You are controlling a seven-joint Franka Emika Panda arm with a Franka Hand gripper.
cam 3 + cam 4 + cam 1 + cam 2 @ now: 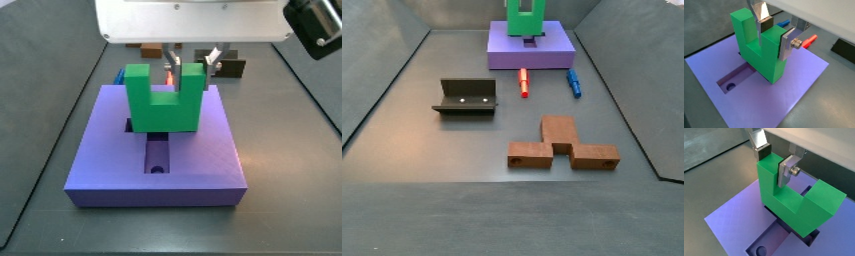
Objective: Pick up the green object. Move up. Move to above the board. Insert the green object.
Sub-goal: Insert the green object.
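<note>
Reaching straight down over the board, the gripper pinches one prong of the upright green object, its base at the recess.

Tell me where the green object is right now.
The green object is held upright just above the board's recess, prongs up, with the gripper around one prong.

Robot lab test bench, grey walled tray, fixture, claw
</note>
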